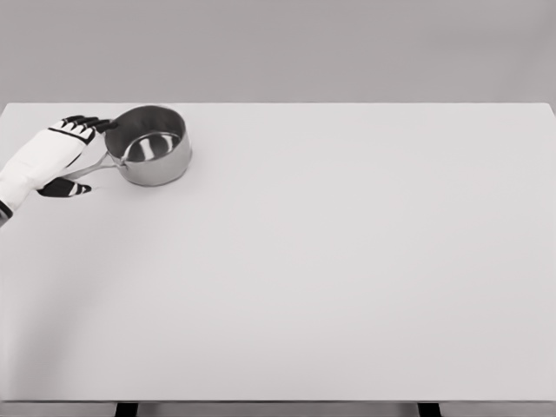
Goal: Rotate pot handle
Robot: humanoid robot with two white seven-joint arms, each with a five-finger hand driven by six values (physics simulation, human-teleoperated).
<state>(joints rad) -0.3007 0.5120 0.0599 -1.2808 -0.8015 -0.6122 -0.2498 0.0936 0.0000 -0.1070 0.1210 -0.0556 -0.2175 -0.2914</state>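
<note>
Head view, single frame. The pot [149, 145], a small steel saucepan, stands upright on the white counter [347, 278] and looks empty, its inside bottom showing bright. Its handle [89, 168] leaves the pot's near-left wall and runs out to the left and slightly toward the robot, so the long axis of the handle points from the pot down-left, straight into the left hand [54, 159]. That hand lies just left of the pot, its arm entering from the left edge of the frame. The dark fingertips [85, 122] reach past the handle on its far side and come up beside the pot's left rim; whether they touch the rim cannot be resolved. The thumb [66, 188] sits on the near side of the handle. The handle therefore passes between fingers and thumb, with the white back of the hand covering its outer end. The hand appears half-closed around the handle, but the contact surfaces are hidden under the hand, so a firm grasp cannot be confirmed. Right arm and hand: not in frame. Judgement: the left hand is the only one placed for the work; turning the handle would mean sweeping its free end in an arc about the pot's centre, and the pot body may slide rather than pivot if the hold is loose.
</note>
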